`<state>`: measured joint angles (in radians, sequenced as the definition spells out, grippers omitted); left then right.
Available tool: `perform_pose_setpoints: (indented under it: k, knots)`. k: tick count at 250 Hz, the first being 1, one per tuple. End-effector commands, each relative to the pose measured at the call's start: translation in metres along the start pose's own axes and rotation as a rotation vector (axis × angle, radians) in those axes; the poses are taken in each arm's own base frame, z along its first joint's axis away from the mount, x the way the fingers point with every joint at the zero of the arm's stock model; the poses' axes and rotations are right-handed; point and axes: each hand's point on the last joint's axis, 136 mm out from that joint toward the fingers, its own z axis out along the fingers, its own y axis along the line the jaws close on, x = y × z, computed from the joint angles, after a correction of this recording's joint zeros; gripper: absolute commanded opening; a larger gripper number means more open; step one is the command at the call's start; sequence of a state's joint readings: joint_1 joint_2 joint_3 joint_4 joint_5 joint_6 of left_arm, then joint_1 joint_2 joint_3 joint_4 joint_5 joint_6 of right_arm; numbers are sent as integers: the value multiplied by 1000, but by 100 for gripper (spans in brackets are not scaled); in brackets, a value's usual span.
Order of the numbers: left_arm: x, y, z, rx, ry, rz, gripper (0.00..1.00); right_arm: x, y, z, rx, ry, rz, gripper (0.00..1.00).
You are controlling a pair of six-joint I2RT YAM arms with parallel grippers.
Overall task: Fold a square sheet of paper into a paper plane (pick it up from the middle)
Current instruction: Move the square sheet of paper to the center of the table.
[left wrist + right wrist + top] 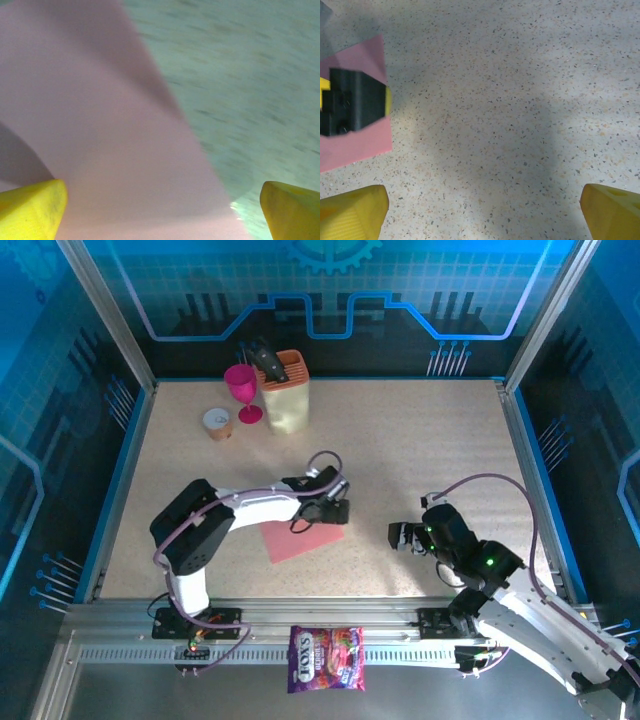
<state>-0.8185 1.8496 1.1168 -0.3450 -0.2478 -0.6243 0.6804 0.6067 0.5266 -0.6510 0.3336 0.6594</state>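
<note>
A: Closest thing?
B: Candy bag [326, 658] on the front rail, off the table [450, 460], no bother
A: And the sheet?
B: Pink sheet [292, 542] lies just past it, left of centre, w/ left gripper [322, 512] low over its far corner, fingers wide, nothing held
A: Handling?
B: Prob v. light, thin, floppy, creases easy; lies flat, so hard to get under. I'd pinch mid-sheet, gently
A: Anything in the way?
B: Right gripper [400, 536] to its right, apart, wide too, empty. Cup [217, 423], goblet [242, 390], knife block [285, 395] at the back, well apart
</note>
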Motion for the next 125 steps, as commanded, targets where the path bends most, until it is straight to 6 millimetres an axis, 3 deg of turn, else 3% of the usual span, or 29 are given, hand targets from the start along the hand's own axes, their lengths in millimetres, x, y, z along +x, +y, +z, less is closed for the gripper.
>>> perform_pose_setpoints:
  k: [1,29,65,125]
  knots:
    - [5,-38,-5,69,12,178,100,-10,-1,-12,13,-24,28,99]
    - [1,-46,-12,74,6,200,100,-11,-3,-17,15,-25,36,99]
    - [-16,-47,-40,90,-69,138,100,-10,-5,-23,16,-25,48,99]
    - [-14,9,-72,-81,-84,-137,100,-2,-11,-27,45,30,48,99]
